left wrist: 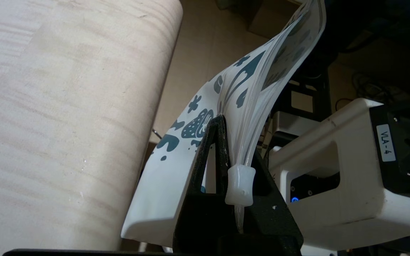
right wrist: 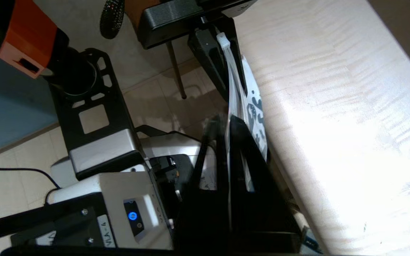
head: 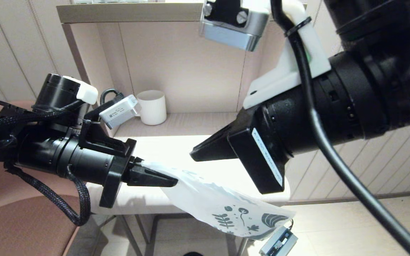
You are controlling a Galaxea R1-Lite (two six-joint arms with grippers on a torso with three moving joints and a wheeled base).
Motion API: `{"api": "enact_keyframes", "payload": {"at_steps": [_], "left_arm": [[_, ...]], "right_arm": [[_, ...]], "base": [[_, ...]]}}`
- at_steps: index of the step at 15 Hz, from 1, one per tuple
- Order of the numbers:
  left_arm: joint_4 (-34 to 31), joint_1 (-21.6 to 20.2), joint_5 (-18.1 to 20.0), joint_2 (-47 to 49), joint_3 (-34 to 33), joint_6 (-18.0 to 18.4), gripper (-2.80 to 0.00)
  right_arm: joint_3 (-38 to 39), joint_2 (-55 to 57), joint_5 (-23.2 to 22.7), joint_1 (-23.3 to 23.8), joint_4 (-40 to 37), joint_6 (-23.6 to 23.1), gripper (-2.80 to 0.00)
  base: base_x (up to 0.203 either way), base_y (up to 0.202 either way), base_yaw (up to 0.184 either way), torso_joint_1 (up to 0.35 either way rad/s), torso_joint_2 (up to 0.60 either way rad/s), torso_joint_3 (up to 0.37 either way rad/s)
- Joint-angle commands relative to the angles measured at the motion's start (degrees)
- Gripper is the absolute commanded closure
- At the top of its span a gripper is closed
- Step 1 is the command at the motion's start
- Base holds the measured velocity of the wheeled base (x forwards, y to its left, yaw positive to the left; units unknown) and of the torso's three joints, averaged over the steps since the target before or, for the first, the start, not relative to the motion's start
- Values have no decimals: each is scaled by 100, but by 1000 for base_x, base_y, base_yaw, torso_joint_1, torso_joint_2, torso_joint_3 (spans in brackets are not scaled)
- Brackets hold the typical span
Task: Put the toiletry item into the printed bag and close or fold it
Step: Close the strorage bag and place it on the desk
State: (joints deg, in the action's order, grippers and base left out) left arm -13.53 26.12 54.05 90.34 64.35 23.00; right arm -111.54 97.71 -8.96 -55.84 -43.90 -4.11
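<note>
1. The flat white see-through plastic bag with dark teal leaf and flower prints (head: 222,208) hangs in the air, out past the front edge of the pale wooden worktop (head: 176,145).
2. The left end effector (head: 166,179) is closed on the plain end of the bag, right by its small white zip slider (left wrist: 240,185).
3. The printed end of the bag droops down and away from the left end effector.
4. In the right wrist view, the right end effector (right wrist: 230,122) is slightly open just above the bag's top edge, further along the same strip.
5. A white ribbed mug (head: 152,106) stands at the back of the worktop, well apart from both.
</note>
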Motion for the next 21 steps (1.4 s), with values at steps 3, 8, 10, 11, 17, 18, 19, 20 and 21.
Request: {"api": "enact_keyframes", "payload": {"at_steps": [3,8,10,11,17,18,19,20,21], "left_arm": [[-9,-2,35,45,25,-77,0],[-9,6,202,97,25,-94,0],[-9,33,202,124,33,-94,0],[-9,33,202,133,33,-95,0],[-9,42,200,247,43,-92,0],[-9,42,193,256,51,-86,0],[-9,42,193,268,63,-86,0],[-13,42,193,282,77,-94,0],[-18,42,193,282,77,-94,0]], "right_arm": [[-25,117,21,-76,-150,-55,0],[-25,211,18,-141,-23,-169,0],[-25,364,17,-233,228,-187,0],[-25,398,17,-243,277,-188,0],[-25,416,26,-180,446,-241,0],[-17,416,26,-173,453,-257,0],[-13,422,28,-170,475,-265,0],[20,425,28,-156,479,-316,0],[-3,454,21,-149,483,-362,0]], "base": [[0,0,0,0,0,0],[0,0,0,0,0,0],[0,0,0,0,0,0],[0,0,0,0,0,0],[0,0,0,0,0,0],[0,0,0,0,0,0],[0,0,0,0,0,0],[0,0,0,0,0,0],[0,0,0,0,0,0]]}}
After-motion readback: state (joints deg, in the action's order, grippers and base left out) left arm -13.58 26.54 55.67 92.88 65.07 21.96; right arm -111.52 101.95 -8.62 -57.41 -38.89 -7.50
